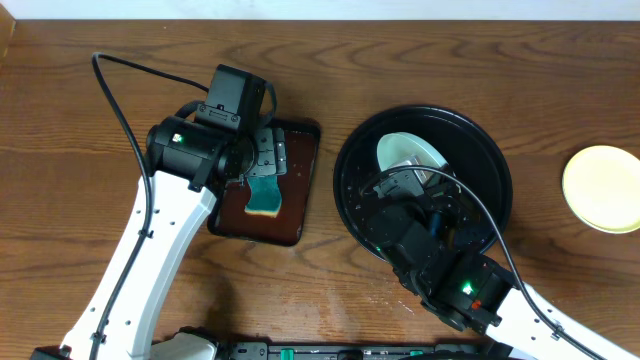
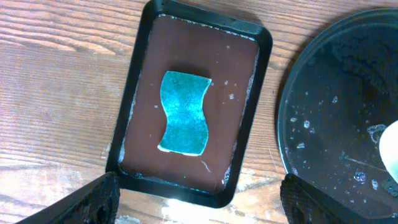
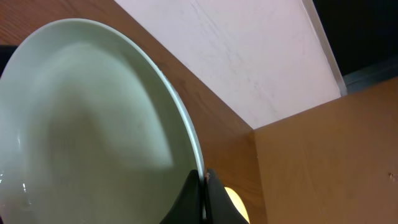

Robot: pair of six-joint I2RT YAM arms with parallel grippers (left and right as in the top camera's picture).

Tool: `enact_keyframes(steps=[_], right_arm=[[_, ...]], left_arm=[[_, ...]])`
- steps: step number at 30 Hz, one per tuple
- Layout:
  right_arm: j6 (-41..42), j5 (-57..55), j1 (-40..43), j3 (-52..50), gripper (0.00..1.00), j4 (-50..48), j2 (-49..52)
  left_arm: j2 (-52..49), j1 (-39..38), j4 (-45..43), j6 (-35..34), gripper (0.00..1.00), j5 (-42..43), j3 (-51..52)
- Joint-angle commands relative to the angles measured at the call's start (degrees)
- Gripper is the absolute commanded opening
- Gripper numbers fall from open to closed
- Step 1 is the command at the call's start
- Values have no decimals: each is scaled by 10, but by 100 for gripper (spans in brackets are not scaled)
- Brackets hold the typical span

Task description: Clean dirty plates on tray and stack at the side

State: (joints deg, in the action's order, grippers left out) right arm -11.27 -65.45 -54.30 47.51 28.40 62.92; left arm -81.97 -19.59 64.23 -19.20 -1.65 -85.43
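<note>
1. I take the black tray [image 1: 486, 140] as my reference; it sits on the wooden table [image 1: 80, 200], and its surface is speckled with droplets.
2. My right gripper [image 3: 203, 186] is pinched tight on the rim of a pale mint plate [image 1: 405, 152]. The plate is held tilted up on edge, above the black tray's far middle part.
3. In the right wrist view the plate's hollow face fills the left side and looks plain. I cannot make out any smear on it from here.
4. A pale yellow plate [image 1: 602, 188] lies flat on the table, to the right of the black tray and clear of its rim.
5. Just left of the black tray lies a rectangular dark brown tray [image 2: 236, 93], with a teal sponge [image 2: 182, 112] resting flat near its middle.
6. My left gripper [image 2: 199, 183] hangs over that brown tray with its fingers spread wide, gripping nothing. The sponge lies below them, untouched.
</note>
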Motion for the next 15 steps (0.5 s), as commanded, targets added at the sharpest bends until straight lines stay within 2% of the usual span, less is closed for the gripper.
enact_keyframes(steps=[1,15], right_arm=[[-4,-20,-5,3,1,-4,-7],[-4,-20,-5,3,1,-4,-7]], left_arm=[[-1,2,2,5,83,-1,-6],[-1,2,2,5,83,-1,-6]])
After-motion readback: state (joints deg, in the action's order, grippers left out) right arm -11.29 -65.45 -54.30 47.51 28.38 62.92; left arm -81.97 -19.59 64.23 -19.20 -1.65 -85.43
